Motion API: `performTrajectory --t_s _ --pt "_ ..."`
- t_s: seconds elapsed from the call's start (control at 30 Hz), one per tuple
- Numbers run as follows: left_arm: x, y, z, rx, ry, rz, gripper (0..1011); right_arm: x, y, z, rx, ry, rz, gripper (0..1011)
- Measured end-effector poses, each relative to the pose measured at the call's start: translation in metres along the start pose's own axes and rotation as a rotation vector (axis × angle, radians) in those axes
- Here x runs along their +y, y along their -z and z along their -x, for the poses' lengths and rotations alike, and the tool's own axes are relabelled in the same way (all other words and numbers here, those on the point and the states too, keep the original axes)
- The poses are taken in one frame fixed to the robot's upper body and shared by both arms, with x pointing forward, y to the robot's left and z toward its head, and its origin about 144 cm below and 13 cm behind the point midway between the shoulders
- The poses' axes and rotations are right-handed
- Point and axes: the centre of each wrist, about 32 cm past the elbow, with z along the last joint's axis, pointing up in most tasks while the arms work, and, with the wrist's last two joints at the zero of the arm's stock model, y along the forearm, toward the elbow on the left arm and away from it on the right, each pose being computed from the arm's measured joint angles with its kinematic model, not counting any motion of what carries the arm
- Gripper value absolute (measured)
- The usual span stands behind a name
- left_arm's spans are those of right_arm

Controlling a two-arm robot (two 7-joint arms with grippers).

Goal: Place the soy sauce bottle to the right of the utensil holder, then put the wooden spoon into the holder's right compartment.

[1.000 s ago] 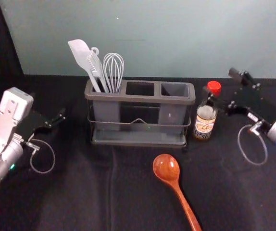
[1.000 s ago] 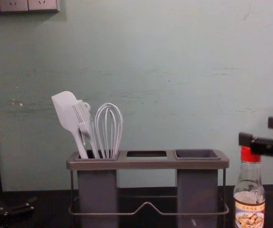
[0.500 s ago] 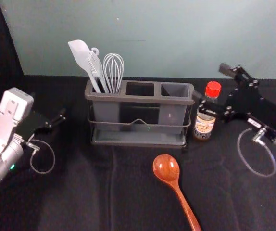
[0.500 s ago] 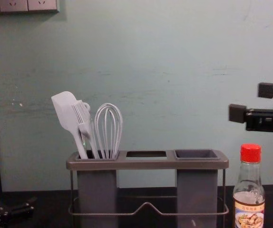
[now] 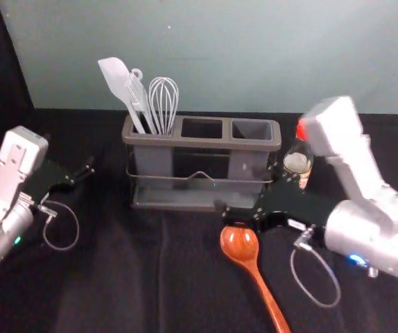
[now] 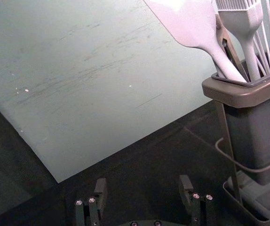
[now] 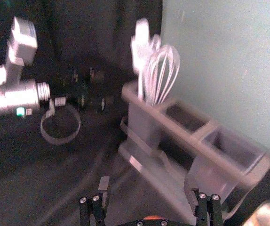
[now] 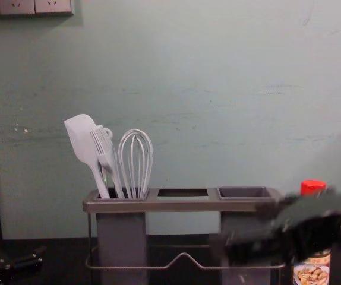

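The right gripper (image 5: 248,190) is open between the holder's front and the head of the wooden spoon (image 5: 240,244), which lies on the table, handle toward the near edge. In the right wrist view the right gripper (image 7: 146,187) has nothing between its fingers; a sliver of the spoon (image 7: 153,217) shows below. The soy sauce bottle (image 5: 297,162) stands upright just right of the utensil holder (image 5: 200,142), partly behind the right arm. The holder's right compartment (image 5: 252,130) is empty. At the far left the left gripper (image 5: 68,154) is idle; in the left wrist view the left gripper (image 6: 143,187) is open.
A white spatula (image 5: 118,82), a brush and a whisk (image 5: 163,100) stand in the holder's left compartment. A wall (image 5: 213,55) rises behind the table. The right arm reaches low across the bottle's front.
The right gripper has moved away from beside the bottle's cap, leftward, nearer and lower, to just beyond the spoon's head. The bottle stays standing. The left arm is still.
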Motion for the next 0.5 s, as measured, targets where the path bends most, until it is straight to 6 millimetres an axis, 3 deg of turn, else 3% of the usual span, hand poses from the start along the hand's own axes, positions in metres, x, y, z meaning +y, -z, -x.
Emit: performTrajectory --t_s 0.2,0.5 --pt "0.000 0.000 0.000 0.000 0.000 0.000 1005 0.018 -0.008 0.009 0.036 -0.007 0.183 1003" --pt "0.000 0.000 0.000 0.000 0.000 0.000 1005 0.037 0.005 0.013 0.132 0.041 0.309 1003"
